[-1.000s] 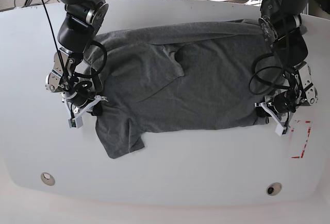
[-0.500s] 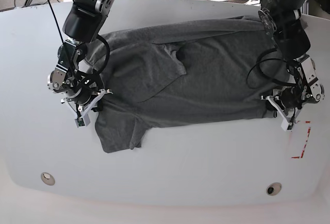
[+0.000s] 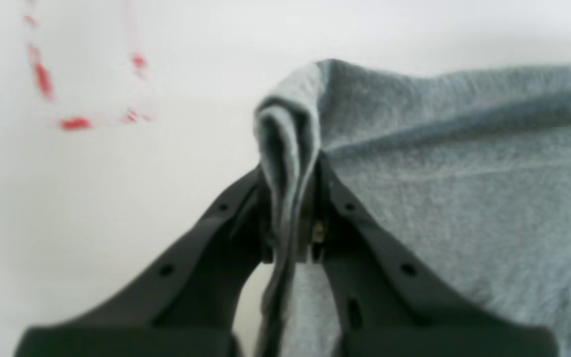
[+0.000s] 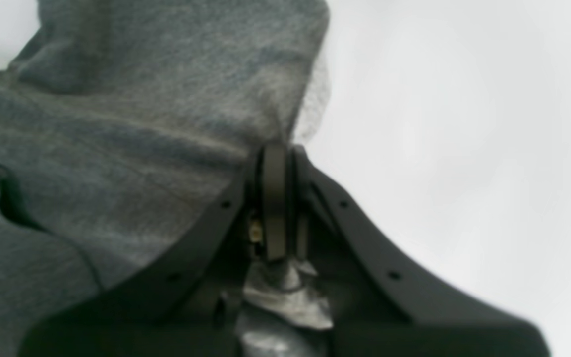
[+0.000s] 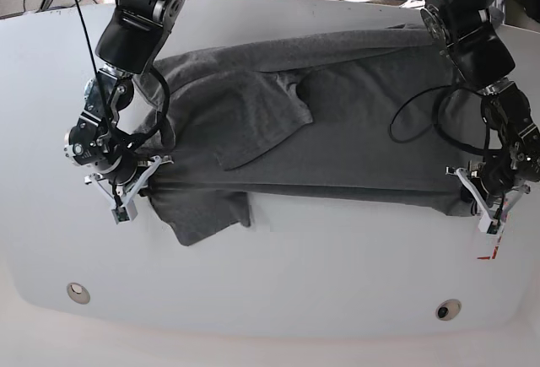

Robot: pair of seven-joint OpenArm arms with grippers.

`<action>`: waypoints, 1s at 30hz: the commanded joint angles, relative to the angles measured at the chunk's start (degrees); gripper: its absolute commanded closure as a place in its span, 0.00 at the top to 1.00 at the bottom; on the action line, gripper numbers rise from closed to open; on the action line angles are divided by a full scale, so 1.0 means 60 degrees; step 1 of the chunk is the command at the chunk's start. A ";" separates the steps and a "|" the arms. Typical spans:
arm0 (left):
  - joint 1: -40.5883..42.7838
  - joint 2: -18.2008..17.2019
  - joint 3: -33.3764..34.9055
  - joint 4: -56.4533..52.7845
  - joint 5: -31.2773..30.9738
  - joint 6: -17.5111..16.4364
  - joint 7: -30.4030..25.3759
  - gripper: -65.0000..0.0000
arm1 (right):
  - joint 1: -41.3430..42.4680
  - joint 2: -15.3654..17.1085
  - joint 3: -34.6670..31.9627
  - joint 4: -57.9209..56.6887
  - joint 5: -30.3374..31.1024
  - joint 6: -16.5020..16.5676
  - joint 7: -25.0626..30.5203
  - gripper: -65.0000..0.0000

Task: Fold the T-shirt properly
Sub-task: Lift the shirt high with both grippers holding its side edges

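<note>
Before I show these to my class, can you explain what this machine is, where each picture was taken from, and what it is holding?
It is a robot with two arms working over a white table. One picture looks down on the whole scene; the other two come from small cameras on each wrist, looking along the hand. A dark grey T-shirt lies stretched out on the table. Each hand is shut on an edge of it: the left hand pinches a bunched fold at one end, clear in its close-up, and the right hand grips the other end. Red markings sit on the table beside the left hand.
</note>
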 commanded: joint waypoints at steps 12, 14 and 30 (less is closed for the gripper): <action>-0.1916 0.0030 -0.0017 0.2554 -0.0608 0.0071 0.1278 0.00 | 0.2326 0.0783 -0.0416 0.0264 0.0077 -0.0045 -0.0431 0.00; -0.2268 0.0192 -0.0017 0.2906 -0.0608 0.0071 0.1380 0.00 | 0.2722 0.1032 -0.0841 0.0264 0.0121 -0.0045 -0.0548 0.00; -0.6619 0.0206 -0.0002 0.3946 -0.0564 0.0071 0.2772 0.00 | 0.6692 0.1882 -0.2130 0.0206 0.0135 -0.0045 -0.1837 0.00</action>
